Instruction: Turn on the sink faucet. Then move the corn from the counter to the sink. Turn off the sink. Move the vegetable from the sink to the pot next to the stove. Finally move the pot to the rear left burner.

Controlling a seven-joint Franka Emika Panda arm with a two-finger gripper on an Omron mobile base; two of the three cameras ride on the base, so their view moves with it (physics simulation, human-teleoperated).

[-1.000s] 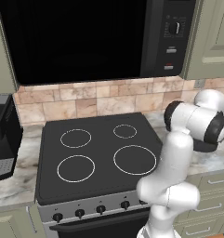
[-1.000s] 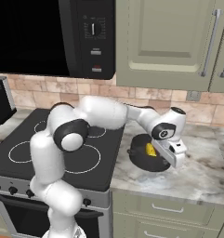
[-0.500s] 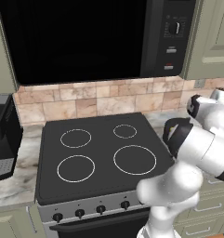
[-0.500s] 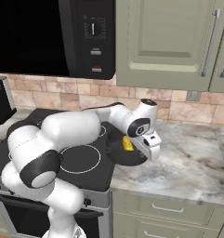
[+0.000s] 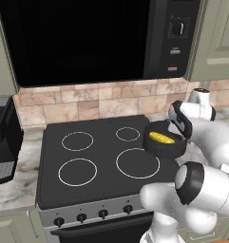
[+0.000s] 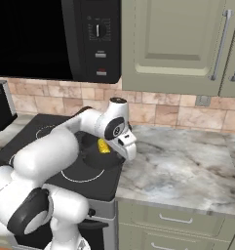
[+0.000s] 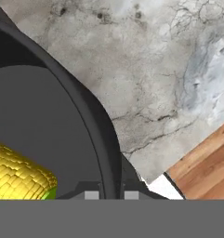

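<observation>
The dark pot (image 5: 164,150) is over the right side of the black stove (image 5: 49,152), between the rear right burner (image 5: 128,134) and the stove's right edge. The yellow corn (image 5: 162,138) lies inside it. My gripper (image 5: 184,136) is shut on the pot's right rim. In the hand view the rim (image 7: 95,139) runs down between my fingertips (image 7: 91,195), and the corn (image 7: 18,176) shows at the lower left. From the right I see the pot (image 6: 92,157), the corn (image 6: 104,146) and my gripper (image 6: 117,152). The rear left burner (image 5: 77,141) is bare.
A black appliance (image 5: 3,142) stands on the counter left of the stove. The microwave (image 5: 87,38) hangs above the stove. Marble counter (image 6: 187,166) stretches right of the stove, under the wall cabinets (image 6: 172,44). Stove knobs (image 5: 103,214) line the front.
The arm has swung left, carrying the pot with the corn from the counter to the stove's right side. The stove and the views have not shifted.
</observation>
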